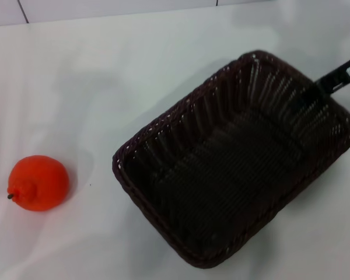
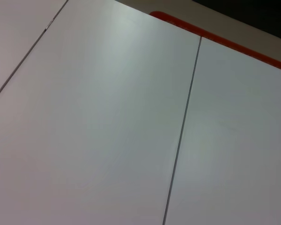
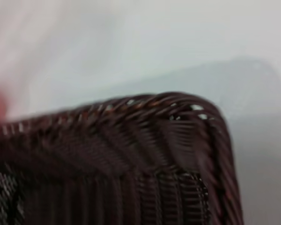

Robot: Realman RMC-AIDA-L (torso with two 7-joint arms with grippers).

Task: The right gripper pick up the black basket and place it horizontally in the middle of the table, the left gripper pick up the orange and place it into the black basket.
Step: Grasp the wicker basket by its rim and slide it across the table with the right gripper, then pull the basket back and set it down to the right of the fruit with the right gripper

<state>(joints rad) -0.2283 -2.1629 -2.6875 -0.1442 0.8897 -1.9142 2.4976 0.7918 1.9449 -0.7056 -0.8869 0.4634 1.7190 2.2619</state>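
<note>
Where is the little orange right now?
In the head view the orange sits on the white table at the robot's left, apart from the black basket to its right.

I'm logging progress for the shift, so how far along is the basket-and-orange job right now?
Nothing looks finished yet. In hand: the right gripper is at the far right rim of the black basket, which sits at a slant on the table, not yet horizontal. Left to do: the orange lies on the table to the basket's left, untouched. The left gripper is not in view.
</note>
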